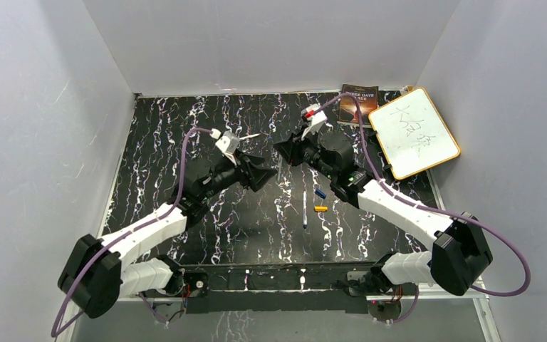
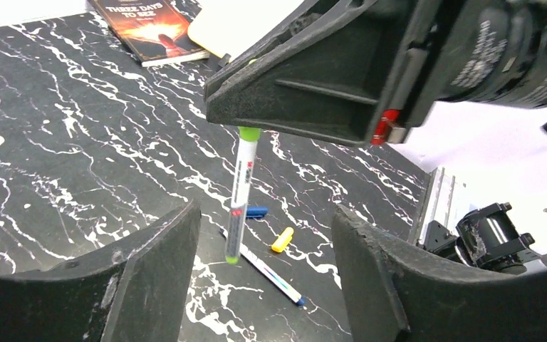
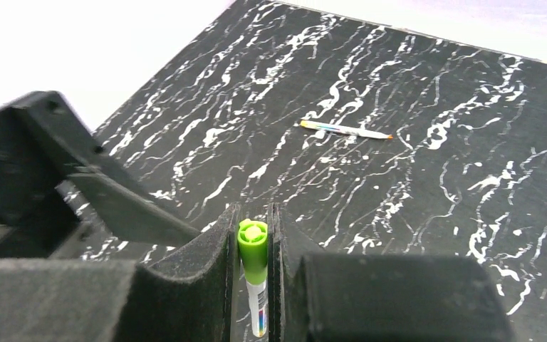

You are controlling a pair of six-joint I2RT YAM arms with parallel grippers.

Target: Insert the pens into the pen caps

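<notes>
The right gripper (image 3: 253,217) is clamping narrowly on the green pen (image 2: 239,203) just below its green top end, in the lower middle of its wrist view, and the pen is hanging nearly upright. The left gripper (image 2: 265,228) is standing wide open, framing the pen's lower tip between its fingers. Beyond, on the black marbled table (image 2: 57,142), a blue cap (image 2: 256,211), an orange-yellow cap (image 2: 282,239) and a blue-tipped pen (image 2: 267,273) are lying close together. A whitish pen (image 3: 345,130) is lying well apart, upper middle of the right wrist view.
</notes>
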